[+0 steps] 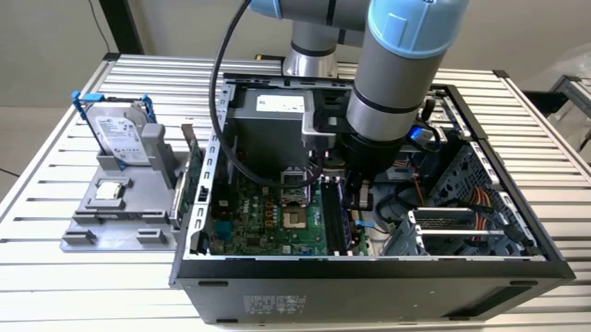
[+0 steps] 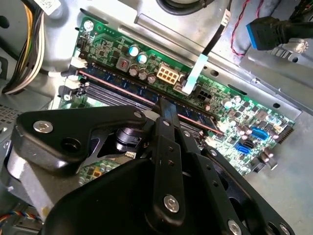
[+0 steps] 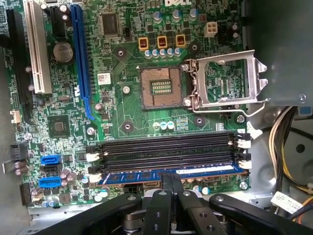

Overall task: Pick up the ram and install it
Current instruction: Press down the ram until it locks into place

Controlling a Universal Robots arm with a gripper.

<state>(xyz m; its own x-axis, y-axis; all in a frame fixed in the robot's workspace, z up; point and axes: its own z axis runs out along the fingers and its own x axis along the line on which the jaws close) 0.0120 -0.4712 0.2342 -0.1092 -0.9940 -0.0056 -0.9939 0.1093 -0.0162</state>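
Ram lies in the memory slot nearest the gripper, a blue stick running lengthwise across the lower middle of the first wrist view, parallel to the three empty black slots above it. The gripper sits directly over the stick's middle, fingers drawn together on its top edge, crossing its long axis.

Grey cylindrical arm with light-blue joint caps, black wrist, black cable looping alongside, and black tool with linkage plates pinned by silver screws.
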